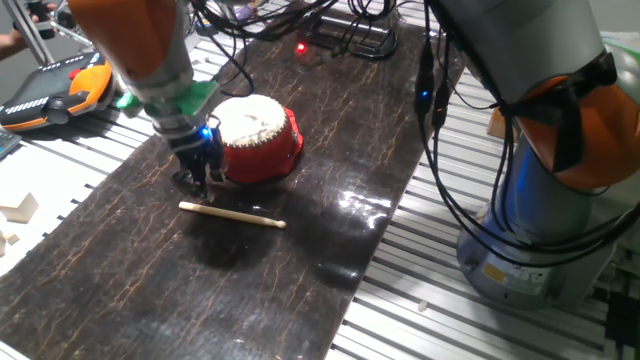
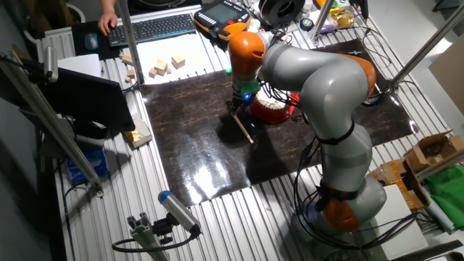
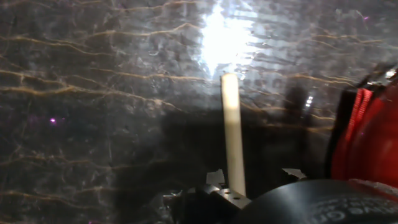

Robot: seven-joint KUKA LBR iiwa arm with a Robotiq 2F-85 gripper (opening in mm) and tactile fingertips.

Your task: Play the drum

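Note:
The drum point(image 1: 255, 135) has a glossy red body and a cream-white skin and stands upright on the dark marbled mat point(image 1: 300, 270). It also shows in the other fixed view point(image 2: 272, 109) and at the right edge of the hand view point(image 3: 367, 137). A thin pale wooden stick point(image 1: 232, 214) lies flat on the mat in front of the drum. My gripper point(image 1: 195, 183) hangs low over the stick's left end, just left of the drum. In the hand view the gripper point(image 3: 254, 177) looks open, and the stick point(image 3: 233, 137) runs out from between the fingertips, close to the left one.
The mat lies on a slatted aluminium table point(image 1: 420, 300). An orange-black teach pendant point(image 1: 50, 95) and small wooden blocks point(image 1: 20, 210) lie to the left. Cables point(image 1: 340, 30) lie at the back. The arm's base point(image 1: 540, 230) stands at the right. A keyboard point(image 2: 156, 27) lies beyond the mat.

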